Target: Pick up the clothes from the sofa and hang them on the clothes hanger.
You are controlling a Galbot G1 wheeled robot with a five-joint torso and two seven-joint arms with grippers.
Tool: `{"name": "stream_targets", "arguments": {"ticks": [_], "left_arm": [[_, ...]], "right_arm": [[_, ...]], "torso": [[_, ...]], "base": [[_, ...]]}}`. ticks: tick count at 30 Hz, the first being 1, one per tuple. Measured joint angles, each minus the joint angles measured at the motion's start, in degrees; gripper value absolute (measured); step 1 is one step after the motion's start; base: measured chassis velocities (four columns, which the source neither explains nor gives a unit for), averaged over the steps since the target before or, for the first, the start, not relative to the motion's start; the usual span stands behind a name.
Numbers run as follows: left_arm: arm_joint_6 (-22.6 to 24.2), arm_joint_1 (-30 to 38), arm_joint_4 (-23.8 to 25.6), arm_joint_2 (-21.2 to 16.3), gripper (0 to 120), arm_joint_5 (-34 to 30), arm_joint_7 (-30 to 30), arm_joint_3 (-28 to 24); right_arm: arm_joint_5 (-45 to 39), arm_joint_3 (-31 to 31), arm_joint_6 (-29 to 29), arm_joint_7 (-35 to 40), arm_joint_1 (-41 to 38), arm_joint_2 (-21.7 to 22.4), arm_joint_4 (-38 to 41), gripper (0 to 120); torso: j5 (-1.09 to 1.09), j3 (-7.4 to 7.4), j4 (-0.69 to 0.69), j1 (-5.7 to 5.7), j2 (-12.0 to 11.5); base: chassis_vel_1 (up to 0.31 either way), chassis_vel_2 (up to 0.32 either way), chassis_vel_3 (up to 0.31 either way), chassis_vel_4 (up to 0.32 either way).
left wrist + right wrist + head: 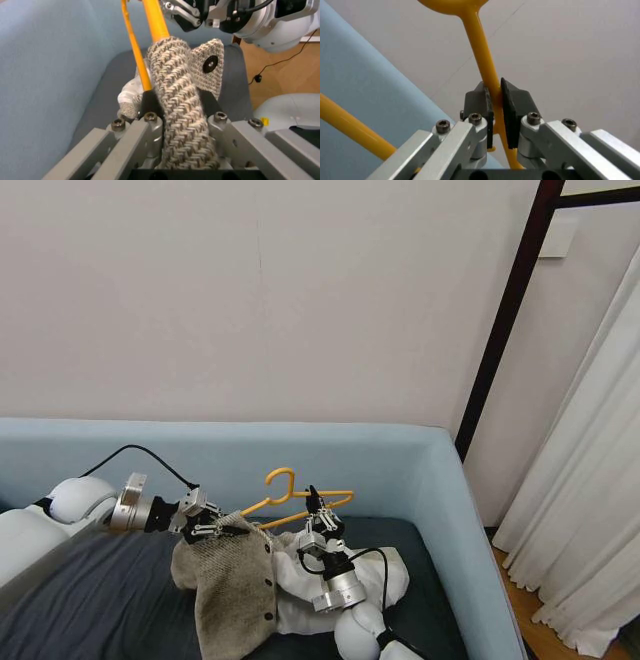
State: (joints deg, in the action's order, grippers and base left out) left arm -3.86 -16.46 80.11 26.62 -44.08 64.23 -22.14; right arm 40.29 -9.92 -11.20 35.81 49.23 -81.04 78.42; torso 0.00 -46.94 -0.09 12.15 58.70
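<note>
my left gripper clenches the knit cardigan just beside the yellow hanger — my right gripper, below the hook, is clamped on its wire.

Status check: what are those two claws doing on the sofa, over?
Right gripper shut on hanger. Left gripper shut on cardigan, against the hanger's arm. White garment lies beneath; nothing blocking.

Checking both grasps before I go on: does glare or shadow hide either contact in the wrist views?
Left wrist view: even light, no glare; left gripper plainly clamps the knit cardigan. Right wrist view: no glare either; right gripper shut on the yellow hanger.
</note>
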Motion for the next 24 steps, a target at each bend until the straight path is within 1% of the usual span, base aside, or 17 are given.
{"name": "stream_targets", "arguments": {"ticks": [6, 8, 9, 10, 11, 12, 13, 14, 15, 16, 17, 18, 19, 20, 22, 24], "left_arm": [[-0.1, -0.1, -0.6, 0.2, 10, 0.5, 0.1, 0.5], [-0.4, -0.2, -1.5, 0.4, 9, 1.3, 0.3, 1.1], [-0.4, -0.2, -1.5, 0.4, 9, 1.3, 0.3, 1.1], [-0.7, -0.4, -2.5, 0.6, 8, 2.0, 0.3, 1.6], [-0.9, -0.6, -3.0, 0.7, 8, 2.3, 0.4, 2.0], [-1.1, -0.8, -3.5, 0.8, 8, 2.6, 0.4, 2.5], [-1.3, -1.2, -4.1, 1.0, 8, 2.8, 0.5, 3.3], [-1.3, -1.2, -4.1, 1.0, 8, 2.8, 0.5, 3.3], [-1.4, -1.5, -4.5, 1.3, 8, 3.0, 0.5, 3.9], [-1.7, -1.9, -5.0, 1.6, 8, 3.2, 0.4, 4.9], [-1.7, -2.3, -5.4, 1.8, 8, 3.6, 0.3, 5.7], [-1.7, -2.5, -5.6, 1.9, 8, 3.9, 0.1, 6.1], [-1.7, -2.9, -5.7, 1.9, 7, 4.6, -0.3, 6.7], [-1.7, -2.9, -5.7, 1.9, 7, 4.6, -0.3, 6.7], [-1.7, -3.8, -5.5, 1.9, 7, 5.3, -1.0, 7.9], [-1.7, -4.5, -5.5, 2.0, 7, 5.9, -1.5, 8.9]], "right_arm": [[-1.1, -0.7, -0.5, 0.2, 0.2, 0.6, 0.5, 5], [-3.0, -1.0, -2.5, -0.4, 0.4, 1.2, 1.1, 12], [-3.0, -1.0, -2.5, -0.4, 0.4, 1.2, 1.1, 12], [-4.9, -1.0, -5.2, -1.7, 0.7, 1.9, 1.8, 19], [-6.3, -1.0, -6.8, -2.5, 0.9, 2.5, 2.3, 20], [-8.0, -1.1, -8.5, -3.7, 1.1, 3.2, 3.1, 26], [-11.3, -1.2, -11.1, -5.5, 1.3, 4.3, 4.3, 30], [-11.3, -1.2, -11.1, -5.5, 1.3, 4.3, 4.3, 30], [-14.4, -1.6, -12.8, -6.5, 1.4, 5.2, 5.2, 34], [-20.1, -2.3, -14.5, -7.9, 1.5, 6.5, 6.4, 40], [-27.0, -2.9, -14.8, -9.4, 1.5, 8.0, 7.6, 43], [-31.0, -3.3, -14.2, -10.0, 1.6, 8.9, 8.2, 46], [-37.8, -3.8, -11.8, -10.3, 1.5, 10.2, 9.1, 51], [-37.8, -3.8, -11.8, -10.3, 1.5, 10.2, 9.1, 51], [-50.3, -3.7, -6.1, -8.2, 1.1, 11.8, 9.4, 62], [-57.9, -2.2, -3.4, -7.2, 0.6, 12.4, 9.2, 70]], "torso": [[0.00, 0.00, 0.00, 0.00, 0.0], [0.00, 0.00, 0.00, 0.00, 0.0], [0.00, 0.00, 0.00, 0.00, 0.0], [0.00, 0.00, 0.00, 0.00, 0.0], [0.00, 0.00, 0.01, 0.00, 0.0], [0.00, 0.00, 0.00, 0.00, 0.0], [0.00, 0.00, 0.00, 0.00, 0.0], [0.00, 0.00, 0.00, 0.00, 0.0], [-0.01, 0.00, 0.00, 0.00, 0.0], [0.01, 0.00, 0.00, 0.00, 0.0], [0.00, 0.00, -0.01, 0.00, 0.0], [0.00, 0.00, -0.01, 0.00, 0.0], [-0.01, 0.00, -0.01, 0.00, 0.0], [-0.01, 0.00, -0.01, 0.00, 0.0], [0.00, 0.00, -0.01, 0.00, 0.0], [0.01, 0.00, -0.01, 0.00, 0.0]], "base": [[0.000, 0.000, 0.000, 0.000], [0.000, 0.000, 0.000, 0.000], [0.000, 0.000, 0.000, 0.000], [0.000, 0.000, 0.000, 0.000], [0.000, 0.000, 0.000, 0.000], [0.000, 0.000, 0.000, 0.000], [0.000, 0.000, 0.000, 0.000], [0.000, 0.000, 0.000, 0.000], [0.000, 0.000, 0.000, 0.000], [0.000, 0.000, 0.000, 0.000], [0.000, 0.000, 0.000, 0.000], [0.000, 0.000, 0.000, 0.000], [0.000, 0.000, 0.000, 0.000], [0.000, 0.000, 0.000, 0.000], [0.000, 0.000, 0.000, 0.000], [0.000, 0.000, 0.000, 0.000]]}}
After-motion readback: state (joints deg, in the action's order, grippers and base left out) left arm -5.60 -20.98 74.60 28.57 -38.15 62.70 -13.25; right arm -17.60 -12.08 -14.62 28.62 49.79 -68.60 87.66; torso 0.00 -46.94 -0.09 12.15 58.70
